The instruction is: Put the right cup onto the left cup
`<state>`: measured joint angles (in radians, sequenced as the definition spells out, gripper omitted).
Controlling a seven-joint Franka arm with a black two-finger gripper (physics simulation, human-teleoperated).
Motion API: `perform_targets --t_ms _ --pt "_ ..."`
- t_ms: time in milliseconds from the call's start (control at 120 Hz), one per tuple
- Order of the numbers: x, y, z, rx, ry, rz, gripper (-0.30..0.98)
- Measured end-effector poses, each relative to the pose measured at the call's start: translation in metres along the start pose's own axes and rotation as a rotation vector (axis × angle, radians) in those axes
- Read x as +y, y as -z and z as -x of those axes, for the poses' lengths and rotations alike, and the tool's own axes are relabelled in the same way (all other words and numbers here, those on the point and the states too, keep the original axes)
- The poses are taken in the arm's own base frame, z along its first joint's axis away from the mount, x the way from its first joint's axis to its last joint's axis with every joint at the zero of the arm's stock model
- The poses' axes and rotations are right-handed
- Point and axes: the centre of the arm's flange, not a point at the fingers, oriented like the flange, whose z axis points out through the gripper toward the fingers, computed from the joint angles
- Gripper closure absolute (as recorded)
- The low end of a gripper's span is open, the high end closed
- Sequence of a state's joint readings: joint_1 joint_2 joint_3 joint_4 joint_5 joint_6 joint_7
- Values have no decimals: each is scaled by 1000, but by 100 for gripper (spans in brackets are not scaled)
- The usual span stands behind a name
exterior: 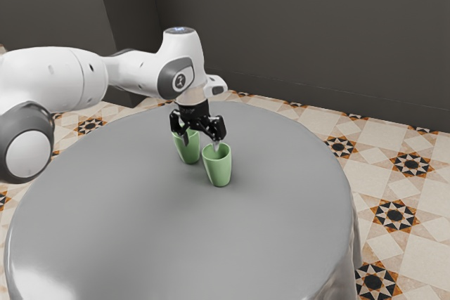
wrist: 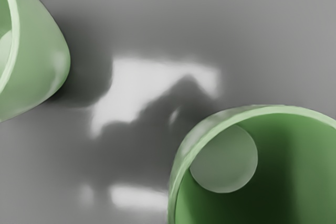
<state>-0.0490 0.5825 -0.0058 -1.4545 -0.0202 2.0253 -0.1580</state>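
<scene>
My gripper (exterior: 201,142) hangs over the two green cups in the exterior view, its two fingers spread wide apart. One fingertip shows at the mouth of the nearer cup (exterior: 219,167); the other overlaps the upper part of the farther cup (exterior: 188,150). Whether either finger touches a cup, I cannot tell. Both cups stand upright and close together. From the wrist, one cup (wrist: 181,153) is seen into from above, with its round bottom visible, while the other cup (wrist: 44,59) is cut off by the opposite edge.
A round grey-covered table (exterior: 155,237) carries both cups. Its curved edge drops to a patterned tile floor (exterior: 415,201), and dark walls (exterior: 302,26) rise behind. My arm reaches in over the table from the exterior view's left.
</scene>
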Motion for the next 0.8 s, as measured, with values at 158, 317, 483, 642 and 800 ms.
perform_targets --t_ms 158,317,483,642,800 --pt "-1 -13 -1 -14 8 12 0" --pt "-1 -24 -2 -20 9 18 0" --pt "-1 -30 -3 -20 10 22 11" --pt "-1 -29 -3 -17 8 22 49" --pt "1 -29 -3 -15 7 24 67"
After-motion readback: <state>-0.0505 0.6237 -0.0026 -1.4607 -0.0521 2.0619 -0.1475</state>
